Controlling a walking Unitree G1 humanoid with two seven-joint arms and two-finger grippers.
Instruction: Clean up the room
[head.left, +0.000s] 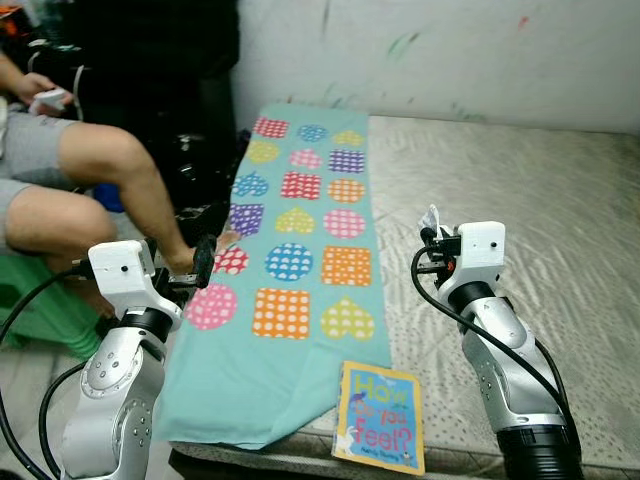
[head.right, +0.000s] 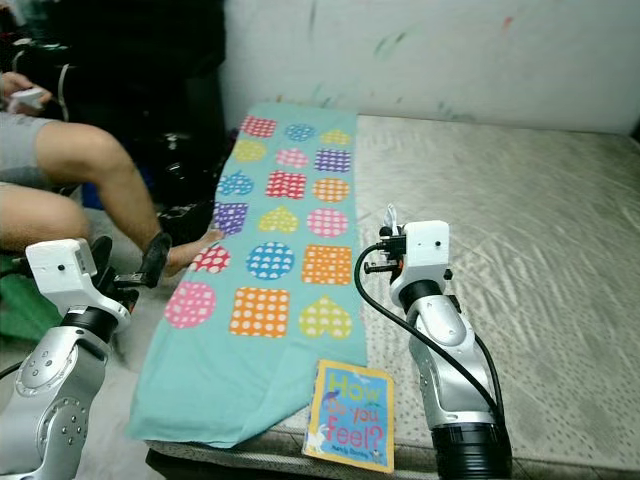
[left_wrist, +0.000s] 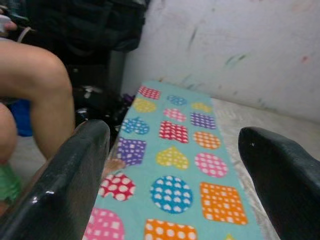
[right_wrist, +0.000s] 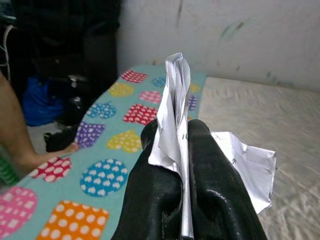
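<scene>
In the left eye view we see our right gripper (head.left: 432, 243) raised over the grey mattress (head.left: 520, 200), its fingers closed on a crumpled white paper (head.left: 431, 218) that sticks up above them. At about nine o'clock from it lies the teal blanket (head.left: 300, 300) with its coloured dotted shapes, and at seven o'clock a children's book (head.left: 380, 416) rests at the mattress edge, touching the blanket's corner. Our left gripper (head.left: 200, 262) hovers at the blanket's left edge, near a seated person's foot (head.left: 185, 262).

The right eye view gives us the same layout, the paper (head.right: 389, 218) pinched above the right gripper (head.right: 385, 250).

In the left wrist view our two fingers (left_wrist: 65, 185) stand wide apart with nothing between them; the blanket (left_wrist: 180, 165) lies beyond, the person's knee (left_wrist: 35, 75) at ten o'clock.

In the right wrist view our fingers (right_wrist: 150, 200) are pressed together on the paper (right_wrist: 175, 100), which rises at twelve o'clock and spills out toward three o'clock.
</scene>
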